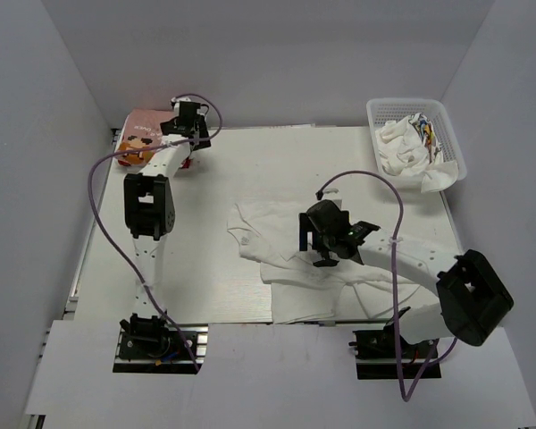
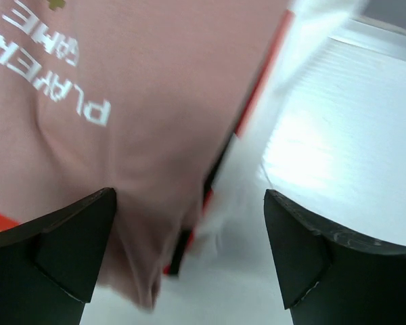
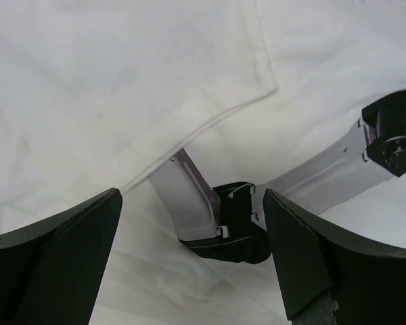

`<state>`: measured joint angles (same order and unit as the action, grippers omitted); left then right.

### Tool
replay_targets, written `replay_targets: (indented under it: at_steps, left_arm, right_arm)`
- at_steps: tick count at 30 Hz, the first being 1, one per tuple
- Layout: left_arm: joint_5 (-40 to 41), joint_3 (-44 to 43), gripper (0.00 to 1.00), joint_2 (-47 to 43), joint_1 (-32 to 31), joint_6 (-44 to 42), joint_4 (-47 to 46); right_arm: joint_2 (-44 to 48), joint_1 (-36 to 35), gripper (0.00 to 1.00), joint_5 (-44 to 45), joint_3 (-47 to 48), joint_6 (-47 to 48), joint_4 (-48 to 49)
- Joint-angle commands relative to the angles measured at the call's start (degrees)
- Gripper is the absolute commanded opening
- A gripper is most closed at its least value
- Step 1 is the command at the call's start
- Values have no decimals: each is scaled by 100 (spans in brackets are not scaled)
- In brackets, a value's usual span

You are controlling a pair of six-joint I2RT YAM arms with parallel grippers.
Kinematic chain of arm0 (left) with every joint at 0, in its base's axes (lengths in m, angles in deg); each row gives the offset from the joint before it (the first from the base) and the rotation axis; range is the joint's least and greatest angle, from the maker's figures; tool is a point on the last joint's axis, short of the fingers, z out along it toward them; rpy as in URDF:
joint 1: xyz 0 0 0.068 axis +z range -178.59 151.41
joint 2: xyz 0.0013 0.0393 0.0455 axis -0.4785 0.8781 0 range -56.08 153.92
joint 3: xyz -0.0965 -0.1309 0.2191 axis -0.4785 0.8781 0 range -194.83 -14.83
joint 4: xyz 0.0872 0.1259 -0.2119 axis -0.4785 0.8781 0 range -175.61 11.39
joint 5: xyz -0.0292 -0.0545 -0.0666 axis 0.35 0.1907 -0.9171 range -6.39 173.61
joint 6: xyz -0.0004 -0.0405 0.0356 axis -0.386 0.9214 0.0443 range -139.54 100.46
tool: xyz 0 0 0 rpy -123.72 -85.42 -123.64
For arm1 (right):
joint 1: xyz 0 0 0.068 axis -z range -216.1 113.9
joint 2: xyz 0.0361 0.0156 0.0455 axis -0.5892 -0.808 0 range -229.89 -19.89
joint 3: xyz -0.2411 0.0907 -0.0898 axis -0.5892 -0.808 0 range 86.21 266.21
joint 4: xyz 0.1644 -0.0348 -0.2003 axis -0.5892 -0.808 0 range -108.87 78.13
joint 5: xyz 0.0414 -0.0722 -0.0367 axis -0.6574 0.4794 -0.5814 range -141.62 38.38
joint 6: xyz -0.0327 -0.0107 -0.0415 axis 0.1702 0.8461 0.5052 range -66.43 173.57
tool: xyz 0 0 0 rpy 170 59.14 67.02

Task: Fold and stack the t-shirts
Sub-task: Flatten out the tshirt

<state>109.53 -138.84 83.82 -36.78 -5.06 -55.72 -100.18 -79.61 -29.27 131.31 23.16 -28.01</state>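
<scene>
White t-shirt lies rumpled at the near middle of the tabletop, under our right end effector, which we see spread wide and empty. Pink t-shirt sits at the far-left corner beneath our left end effector, likewise wide open, gripping nothing.

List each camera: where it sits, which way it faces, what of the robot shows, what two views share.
Top external: above, behind the bases, looking down on the table; both arms show.
Left wrist: on the left arm, facing down past the open left gripper at the pink t-shirt.
Right wrist: on the right arm, facing past the open right gripper at the white t-shirt; only the gripper's fingers show.
Shared: top and right wrist both show the white t-shirt.
</scene>
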Motion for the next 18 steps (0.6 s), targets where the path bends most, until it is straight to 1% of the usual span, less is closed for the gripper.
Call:
replay_targets:
  at_steps: [1, 2, 3, 4, 5, 6, 7, 8, 9, 10, 11, 12, 13, 14, 16, 18]
  left_arm:
    - [-1067, 481, 100, -1504, -200, 134, 105]
    - [-1375, 674, 100, -1744, -201, 230, 35]
    - [-1683, 1181, 100, -1990, -201, 326, -18]
    - [-2286, 1455, 100, -2236, -262, 388, -149]
    - [-2536, 1710, 100, -2700, -263, 554, -150]
    - [-2773, 2313, 100, -2931, -323, 660, -228]
    - [-3228, 2641, 100, -3159, -324, 748, -394]
    - [-3415, 2984, 100, -3379, -455, 923, -518]
    - [-3565, 3657, 100, -3773, -525, 1012, -624]
    - [-3819, 3986, 100, -3951, -613, 1074, -720]
    - [-3882, 4303, 100, -4100, -832, 1222, -930]
    - [-3883, 4819, 100, -4267, -956, 1224, -1002]
    - [-3883, 4990, 100, -4269, -1096, 1224, -1003]
    - [-3735, 5200, 100, -4269, -1350, 1224, -863]
    - [-3541, 5272, 97, -4094, -1545, 1285, -652]
    - [-3410, 5273, 95, -3795, -1703, 1346, -572]
  right_arm:
    - [409, 44, 90, 59, -37, 167, 410]
    - [444, 53, 90, 59, 7, 150, 410]
    - [592, 27, 90, 68, -10, 106, 427]
    - [646, 26, 90, 137, -1, -7, 428]
    - [759, 35, 90, 156, -97, -61, 445]
    - [891, 35, 90, 164, -133, -200, 532]
    - [953, 79, 90, 243, -203, -245, 559]
    - [1076, 105, 90, 296, -343, -307, 568]
    - [1112, 114, 90, 375, -388, -568, 420]
    - [1277, 201, 90, 558, -449, -640, 323]
    - [1323, 228, 90, 769, -476, -702, 244]
    - [1375, 255, 90, 997, -528, -877, -131]
    - [1559, 394, 90, 1086, -581, -931, -239]
    - [1647, 430, 90, 1357, -616, -1010, -588]
    - [1928, 605, 90, 1552, -757, -1045, -784]
    - [2410, 694, 90, 1808, -1019, -1072, -969]
